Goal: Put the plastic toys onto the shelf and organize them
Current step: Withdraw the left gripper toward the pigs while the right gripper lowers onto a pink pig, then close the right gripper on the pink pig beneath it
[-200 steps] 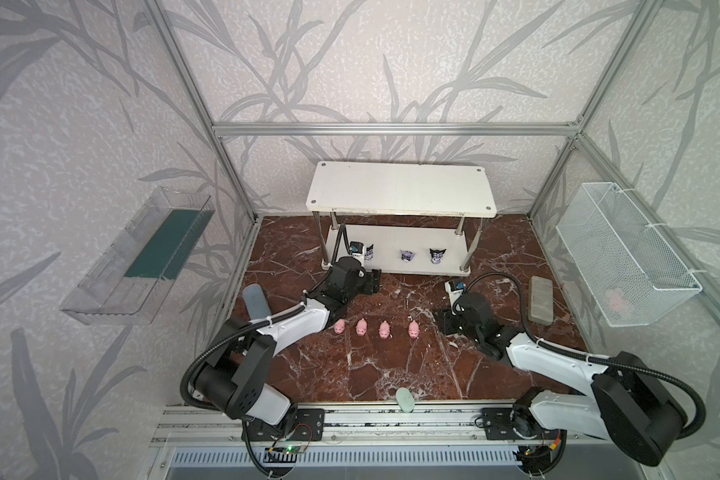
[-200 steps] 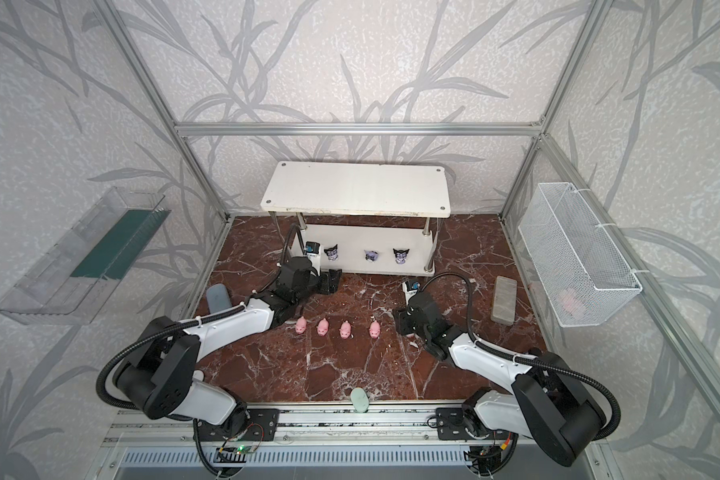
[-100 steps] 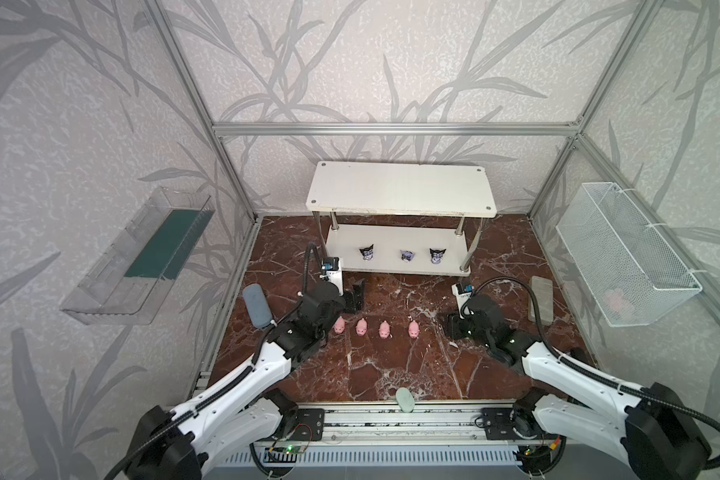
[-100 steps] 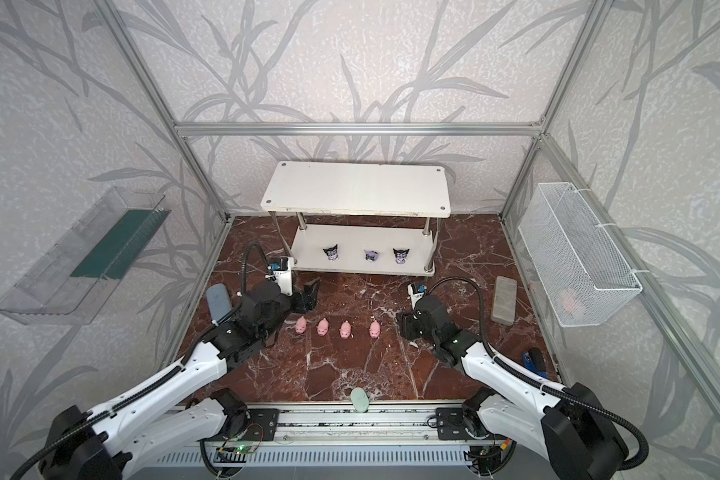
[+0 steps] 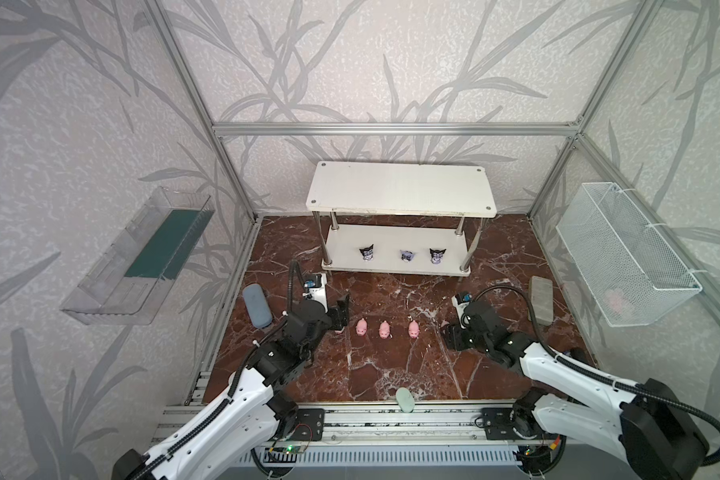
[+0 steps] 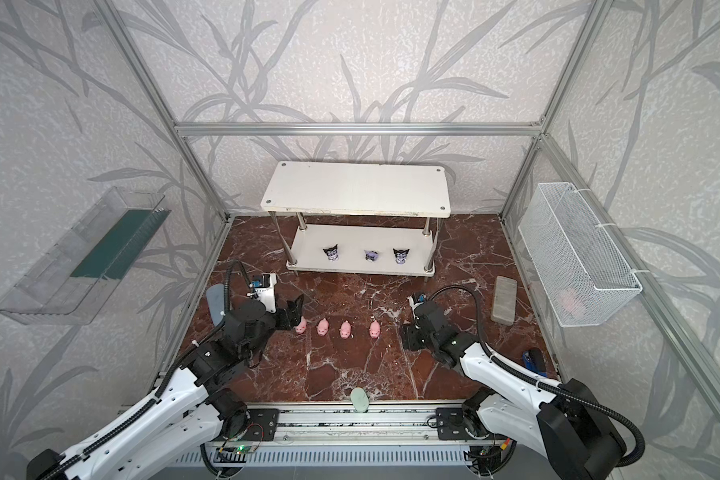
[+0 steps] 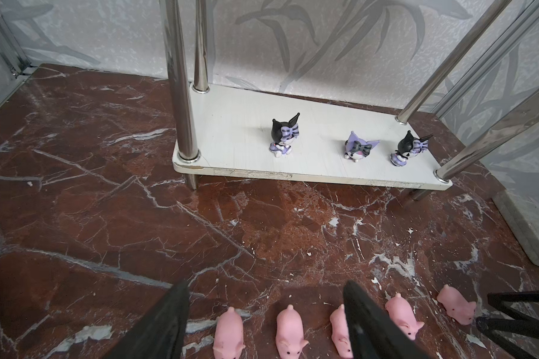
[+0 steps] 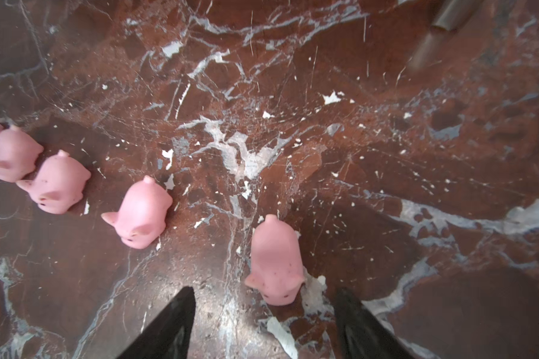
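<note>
Both sets of jaws are parted and empty. My left gripper (image 7: 263,284) hangs over the 9 o'clock end of the pig row. My right gripper (image 8: 263,290) sits at the 3 o'clock end, with the fifth pig (image 8: 274,261) standing free just ahead of its tips.

Three pointed-ear figurines (image 7: 285,138) stand spaced along the lower board (image 7: 246,124) of the shelf (image 5: 400,189), which sits at 12 o'clock on the marble floor (image 6: 350,374). I'd call that part done.

Five pigs (image 7: 290,329) are lined up on the marble floor just short of the shelf, none on it. By my count three of eight toys are placed and five remain. In the top right view only four pigs show, and I judge the right gripper hides the fifth. Nothing stands on the upper board (image 6: 358,187).
</note>
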### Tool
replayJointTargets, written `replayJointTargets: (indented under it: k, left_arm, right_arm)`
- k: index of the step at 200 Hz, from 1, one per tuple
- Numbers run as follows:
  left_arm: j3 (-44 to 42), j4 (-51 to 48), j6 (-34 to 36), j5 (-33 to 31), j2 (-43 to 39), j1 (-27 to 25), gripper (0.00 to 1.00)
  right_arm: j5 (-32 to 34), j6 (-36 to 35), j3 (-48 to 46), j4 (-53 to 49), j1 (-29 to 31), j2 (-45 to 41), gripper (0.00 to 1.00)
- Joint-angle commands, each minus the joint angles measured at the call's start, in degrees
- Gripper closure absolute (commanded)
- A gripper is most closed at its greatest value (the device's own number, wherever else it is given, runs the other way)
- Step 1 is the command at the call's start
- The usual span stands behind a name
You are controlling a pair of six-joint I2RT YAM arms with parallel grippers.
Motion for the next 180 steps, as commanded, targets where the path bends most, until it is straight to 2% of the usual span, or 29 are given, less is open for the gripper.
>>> replayJointTargets:
  k: [1,58,133,158,180]
  left_arm:
    - [-0.3,-0.7,-0.3,-0.7,-0.9,-0.1,0.24]
    - [-1.2,0.7,-0.4,-0.4,-0.7,-0.1,0.24]
    - [-1.0,1.9,-0.1,-0.9,1.4,0.2,0.24]
    - [-0.7,2.4,-0.2,-0.9,2.3,0.3,0.24]
    - [-0.2,2.7,-0.2,-0.7,3.5,0.4,0.24]
  right_arm:
    - [-0.3,0.6,2.1,-1.3,0.3,2.7,0.29]
    - [-0.3,-0.1,5.2,-0.5,0.3,9.7,0.30]
    - [-0.1,-0.2,6.6,1.3,0.3,15.7,0.39]
    - [0.6,-0.3,6.8,1.1,0.3,16.0,0.46]
    - [1.3,-0.4,7.2,0.0,0.4,16.1,0.58]
